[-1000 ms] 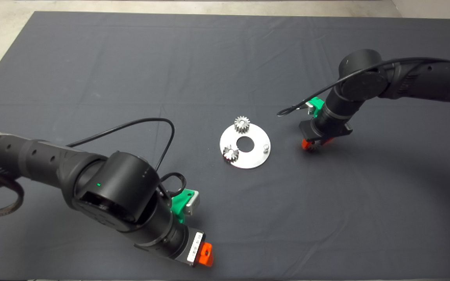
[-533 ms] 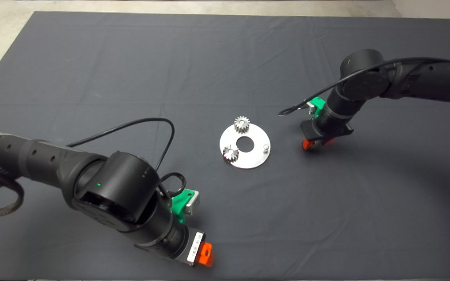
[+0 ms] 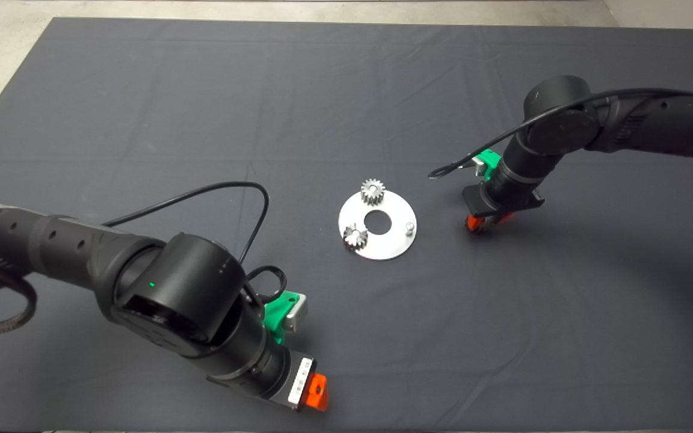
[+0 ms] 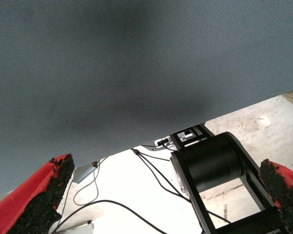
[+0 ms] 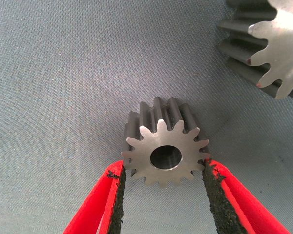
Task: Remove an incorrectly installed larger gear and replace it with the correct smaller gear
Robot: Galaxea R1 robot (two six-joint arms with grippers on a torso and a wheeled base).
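The smaller gear, dark grey with a round centre hole, lies flat on the mat. My right gripper straddles it, and both black pads touch its teeth. In the head view this gripper is low on the mat, just right of the round silver plate. The larger gear, shiny with long teeth, lies on the mat just beyond the smaller one. It does not show in the head view. My left gripper is parked near the mat's front edge, and its fingers are spread wide.
Two small bright-silver gears sit on the plate beside its centre hole. A bare peg stands on the plate's right side. A black cable loops off the right wrist. The left wrist view shows the mat's edge and the floor beyond.
The right arm has shifted very slightly over the smaller gear. The left arm and the plate have stayed put.
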